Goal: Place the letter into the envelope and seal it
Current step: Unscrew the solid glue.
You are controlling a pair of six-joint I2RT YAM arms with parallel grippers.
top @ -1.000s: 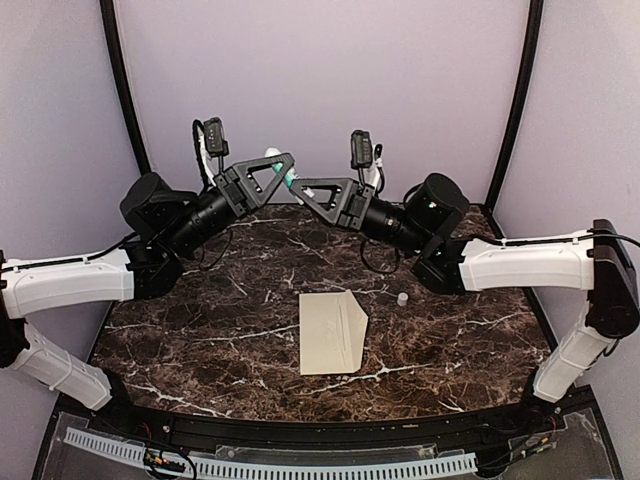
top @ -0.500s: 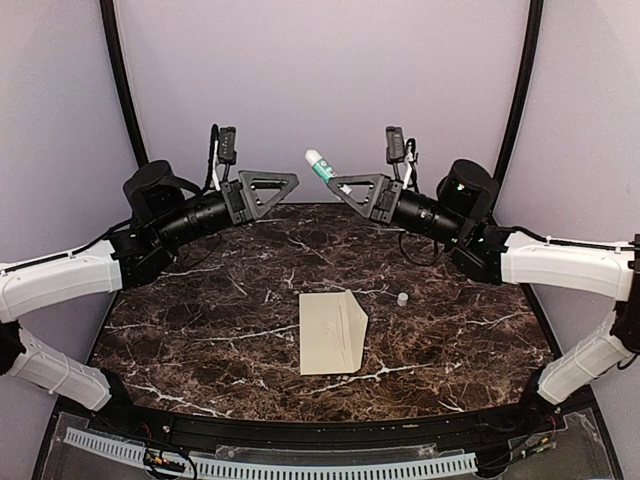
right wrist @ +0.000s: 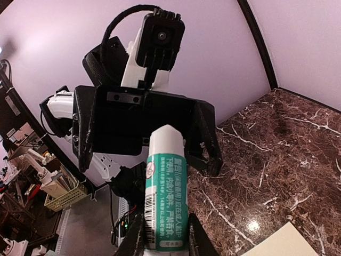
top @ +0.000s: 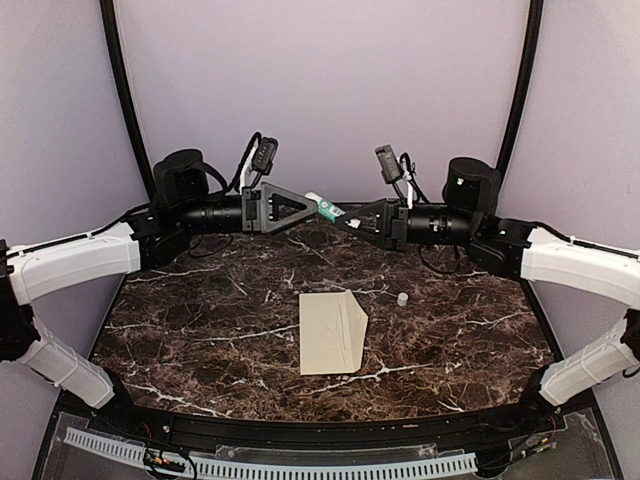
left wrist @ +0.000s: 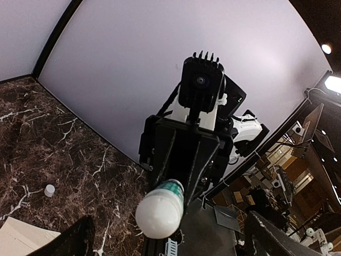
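Top view: envelope (top: 333,332) flat at centre of table (top: 200,330); letter not visible. Well above: glue stick (right wrist: 165,192), clamped in right gripper (top: 347,214). Left gripper (top: 308,207) spread wide at its tip. Advice: close squarely on the stick before right lets go.

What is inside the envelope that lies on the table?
Only the cream outer face of the envelope shows on the table. Its inside is covered, so whether the letter is in it cannot be seen.
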